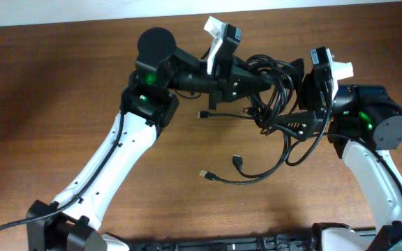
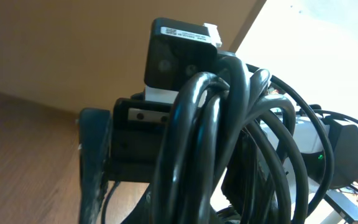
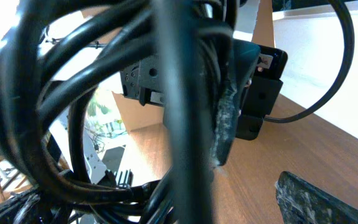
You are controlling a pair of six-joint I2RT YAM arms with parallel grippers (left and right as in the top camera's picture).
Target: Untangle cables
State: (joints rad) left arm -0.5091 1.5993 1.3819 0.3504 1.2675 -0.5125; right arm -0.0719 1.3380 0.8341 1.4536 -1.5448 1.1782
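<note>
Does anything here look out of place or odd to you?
Only the cables: they form a knotted clump held up above the table between the two arms. The left gripper is shut on it and the right gripper is open close by. Loose plug ends dangle above the wood.

Black cables [image 3: 166, 93] loop close across the left and middle, glossy strands crossing one another and blurred by nearness. Behind them stands a worn padded finger [image 3: 227, 127] on a black block [image 3: 263, 81]. Another padded fingertip [image 3: 319, 199] shows at the near right, with the wooden table [image 3: 303, 143] beyond it.
</note>
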